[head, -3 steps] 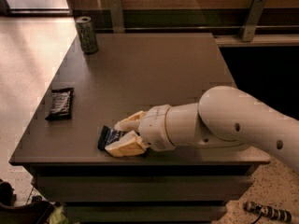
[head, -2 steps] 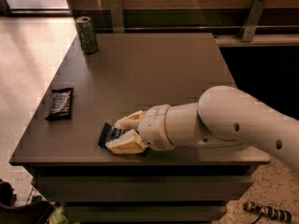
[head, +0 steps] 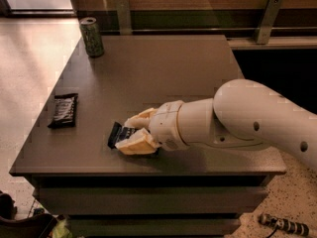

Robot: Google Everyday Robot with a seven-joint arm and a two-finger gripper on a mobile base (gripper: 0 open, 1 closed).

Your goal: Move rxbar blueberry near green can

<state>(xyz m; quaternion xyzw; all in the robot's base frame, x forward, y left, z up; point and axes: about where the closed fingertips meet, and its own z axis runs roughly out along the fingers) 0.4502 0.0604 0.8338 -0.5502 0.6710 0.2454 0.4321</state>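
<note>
The rxbar blueberry [head: 118, 134] is a dark navy bar held near the table's front edge, mostly hidden between my fingers. My gripper [head: 133, 132] reaches in from the right, its pale fingers [head: 134, 144] closed around the bar's sides just above the table. The green can [head: 92, 37] stands upright at the table's far left corner, well away from the gripper.
A black-wrapped bar with white print [head: 64, 110] lies near the left edge of the dark table [head: 163, 68]. My white arm [head: 247, 118] crosses the right front part. A railing and glass run behind the table. The floor lies to the left.
</note>
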